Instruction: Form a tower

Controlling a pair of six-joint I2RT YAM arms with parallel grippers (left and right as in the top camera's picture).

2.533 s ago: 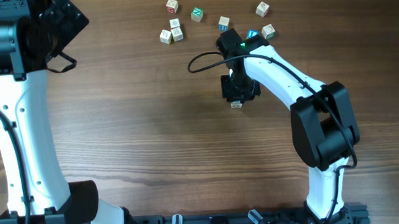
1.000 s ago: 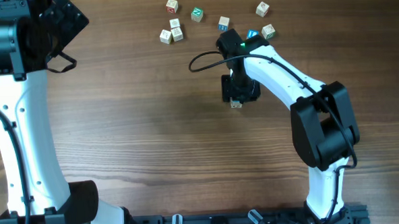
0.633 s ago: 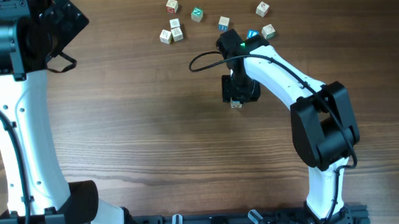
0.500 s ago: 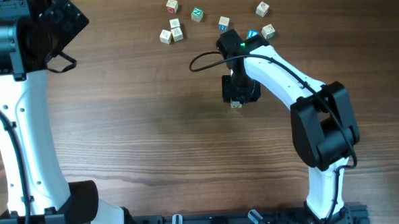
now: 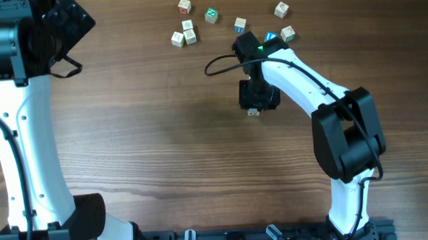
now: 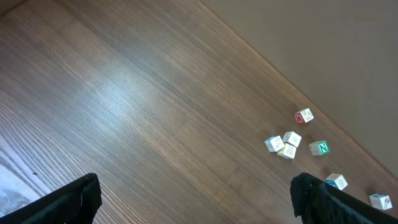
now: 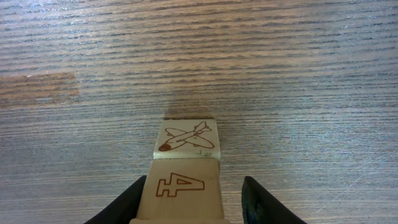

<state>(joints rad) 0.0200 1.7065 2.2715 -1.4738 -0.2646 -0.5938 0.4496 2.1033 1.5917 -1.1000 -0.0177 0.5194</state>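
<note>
**Right arm barely shifts over the tower**
The tower [image 7: 183,165] stands mid-table [image 5: 165,151] between the right gripper's [image 7: 194,186] spread jaws, with a gap on one side; the arm has edged slightly sideways. The left gripper [image 6: 193,193] gapes wide. The loose cubes [image 5: 188,31] are unmoved

Small cube tower, mid-table

The tower [image 5: 253,112] stands on the bare brown table [image 5: 164,136] and shows from overhead only as one pale wooden top. In the right wrist view, the cube with a 4 [image 7: 180,185] lies nearer and the cube with an aeroplane [image 7: 186,138] just beneath it. Their edges meet squarely, and both prints are red-brown outlines.
</note>
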